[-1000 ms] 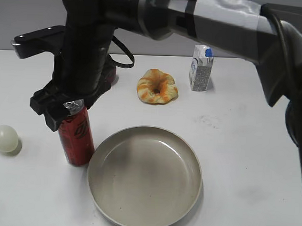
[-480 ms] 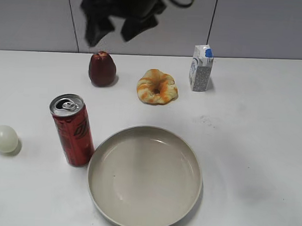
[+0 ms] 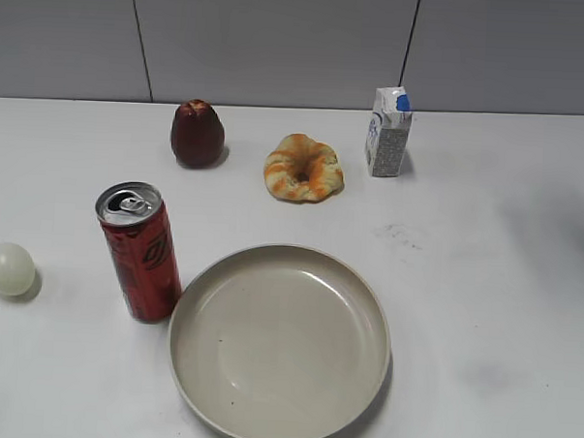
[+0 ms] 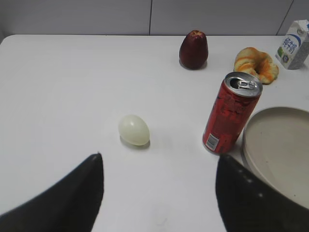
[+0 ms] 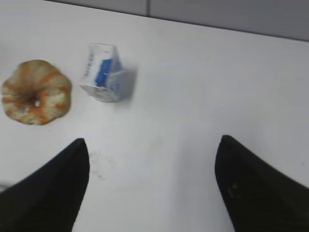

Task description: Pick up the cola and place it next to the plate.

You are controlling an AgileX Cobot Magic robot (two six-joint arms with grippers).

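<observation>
Left end effector (image 4: 157, 193), spread wide and empty, has the upright slim red metal cola can (image 4: 231, 112) at one o'clock, touching the round beige plate (image 4: 277, 145).

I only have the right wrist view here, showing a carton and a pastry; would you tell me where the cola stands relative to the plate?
Observer: The cola stands upright close beside the left rim of the plate; I cannot tell whether they touch.
Operator: Thank you. Is the left arm holding it?
Observer: No. In the left wrist view the left fingers are spread apart with nothing between them, short of the cola.
Operator: Is anything else near the cola on that side?
Observer: A pale egg-shaped object lies on the table to the cola's left, well apart from it.
</observation>
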